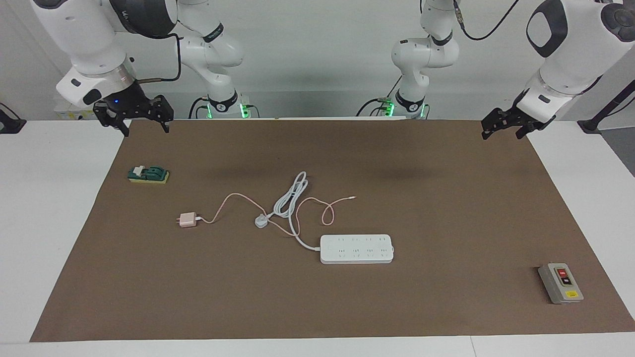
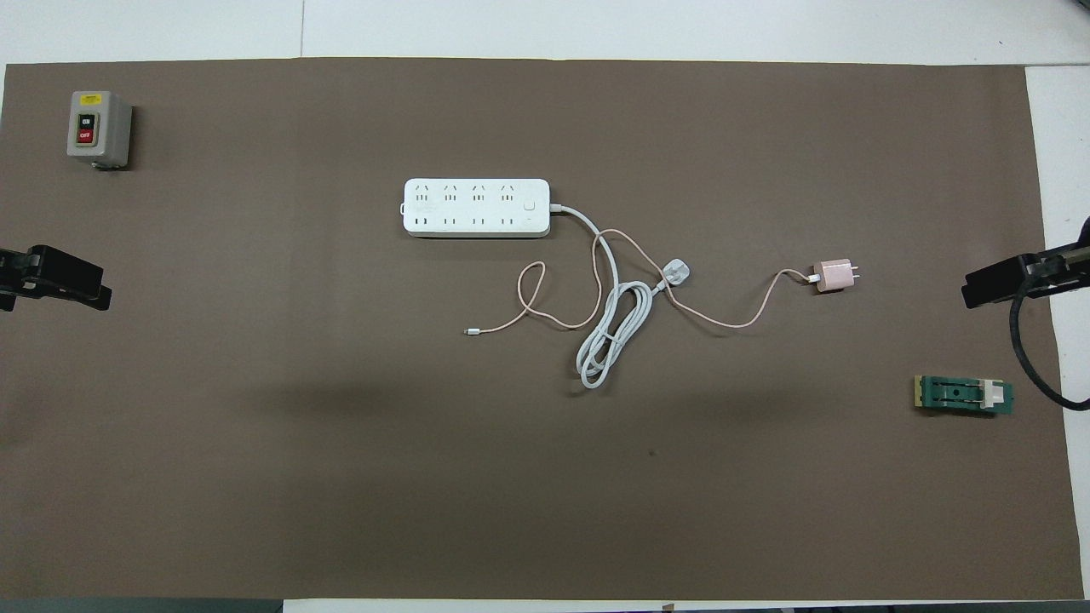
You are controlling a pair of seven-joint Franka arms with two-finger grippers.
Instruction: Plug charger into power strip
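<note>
The pale pink charger [image 1: 188, 219] lies on the brown mat toward the right arm's end, prongs pointing at that end; it also shows in the overhead view [image 2: 835, 275]. Its thin pink cable [image 1: 327, 213] loops across the strip's thick white cord. The white power strip [image 1: 356, 249] lies flat mid-table, sockets up, a little farther from the robots than the charger, and shows in the overhead view [image 2: 475, 207]. My right gripper [image 1: 145, 128] hangs open and empty over the mat's edge at its own end. My left gripper [image 1: 503, 133] hangs open and empty over its own end; both arms wait.
The strip's white three-pin plug [image 1: 261, 221] and coiled white cord [image 1: 290, 198] lie between charger and strip. A green switch block [image 1: 149, 174] sits near the right gripper. A grey box with red and black buttons [image 1: 560, 283] stands at the left arm's end.
</note>
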